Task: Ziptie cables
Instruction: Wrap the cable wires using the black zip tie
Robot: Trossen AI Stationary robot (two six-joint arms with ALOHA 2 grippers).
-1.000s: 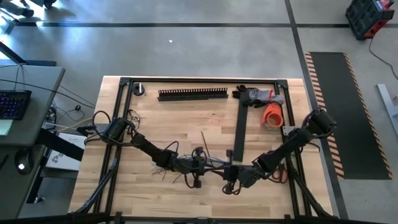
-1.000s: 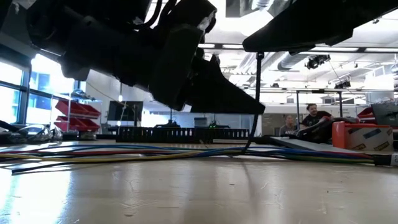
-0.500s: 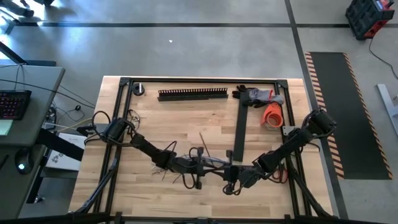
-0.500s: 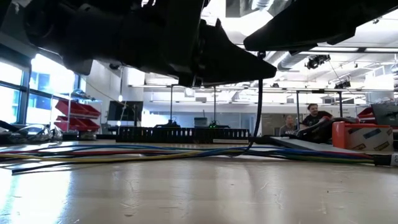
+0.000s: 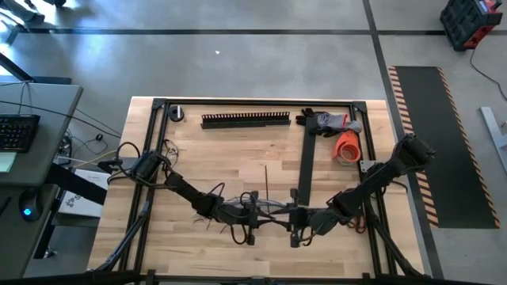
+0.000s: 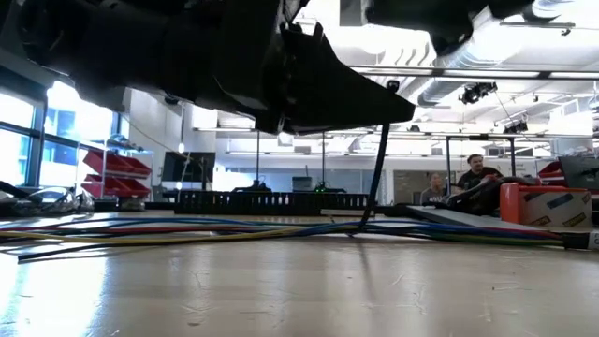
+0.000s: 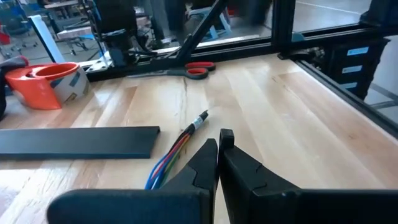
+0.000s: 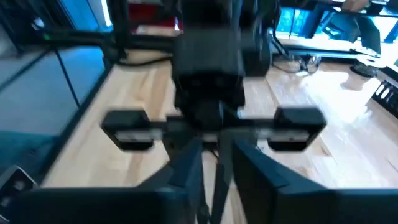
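Both grippers sit close together at the table's near middle over the cables point(image 5: 265, 207), left gripper point(image 7: 218, 144) pinched shut, right gripper point(image 8: 216, 163) clamped on a thin black strip, probably the ziptie, which could slip free if they pull apart.

The right gripper point(image 8: 213, 163) has its two dark fingers point(image 8: 183, 168) drawn almost together over the pale wooden table point(image 8: 328, 140), pointing straight at the left gripper point(image 8: 211, 109), a dark block with a crossbar close ahead, with black frame rails point(image 8: 68, 37) beyond.
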